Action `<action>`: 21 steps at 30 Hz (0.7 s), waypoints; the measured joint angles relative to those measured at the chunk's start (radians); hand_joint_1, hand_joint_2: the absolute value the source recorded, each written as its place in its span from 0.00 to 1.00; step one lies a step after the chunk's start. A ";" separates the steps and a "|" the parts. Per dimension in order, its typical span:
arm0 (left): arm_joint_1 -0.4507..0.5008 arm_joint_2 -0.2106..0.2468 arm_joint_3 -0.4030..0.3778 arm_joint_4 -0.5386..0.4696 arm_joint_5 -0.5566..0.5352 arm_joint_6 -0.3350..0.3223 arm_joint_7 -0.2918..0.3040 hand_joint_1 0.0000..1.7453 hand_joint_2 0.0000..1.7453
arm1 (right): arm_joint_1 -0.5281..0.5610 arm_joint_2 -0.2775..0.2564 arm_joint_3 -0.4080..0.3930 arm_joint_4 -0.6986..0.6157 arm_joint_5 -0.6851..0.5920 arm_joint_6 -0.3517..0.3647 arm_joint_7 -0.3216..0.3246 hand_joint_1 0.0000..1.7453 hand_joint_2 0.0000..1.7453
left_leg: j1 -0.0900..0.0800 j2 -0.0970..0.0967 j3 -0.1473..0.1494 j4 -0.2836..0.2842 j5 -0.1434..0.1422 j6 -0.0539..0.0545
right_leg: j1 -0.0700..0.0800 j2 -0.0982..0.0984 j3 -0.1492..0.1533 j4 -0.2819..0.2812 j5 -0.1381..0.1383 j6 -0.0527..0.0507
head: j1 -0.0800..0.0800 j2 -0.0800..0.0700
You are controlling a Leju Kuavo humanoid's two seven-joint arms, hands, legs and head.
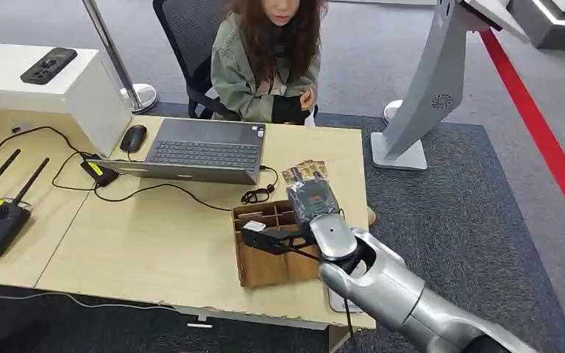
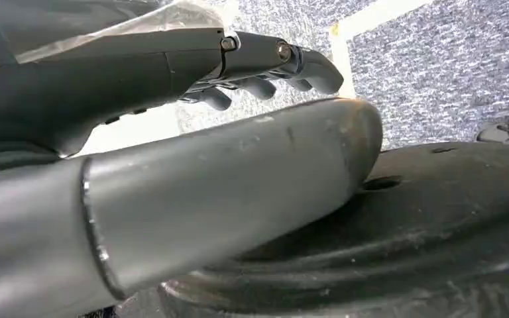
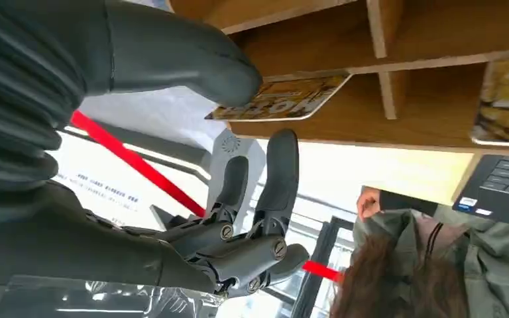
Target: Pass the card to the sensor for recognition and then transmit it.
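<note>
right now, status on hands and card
Right hand at the card box, thumb touching a card, no grip yet. Left hand hanging, empty. Nothing blocking.

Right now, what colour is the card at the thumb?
Yellow card with pale lettering; right wrist view.

Legible markings: few.

1. Card (image 3: 280, 99), yellow-and-dark print, lying at the edge of the wooden box (image 3: 431, 40) beside the right robot hand's thumb: large pale block letters, seen turned and partly covered, not readable as a word.
2. White panel (image 3: 99, 189) in the background: lines of small blue print, too small to read.
</note>
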 joint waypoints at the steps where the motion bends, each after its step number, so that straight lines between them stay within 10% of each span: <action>1: 0.000 0.000 0.000 0.000 0.001 0.000 0.000 0.00 0.00 | 0.000 0.001 0.000 0.000 -0.001 0.000 0.000 0.56 1.00 | 0.000 0.000 0.000 0.000 0.000 0.000 | 0.000 0.000 0.000 0.000 0.000 0.000 | 0.000 0.000; 21: 0.000 -0.003 0.007 0.000 0.020 0.011 0.002 0.00 0.00 | -0.013 0.010 0.016 0.000 -0.020 0.016 0.000 0.78 1.00 | 0.000 0.000 0.000 0.000 0.000 0.000 | 0.000 0.000 0.000 0.000 0.000 0.000 | 0.000 0.000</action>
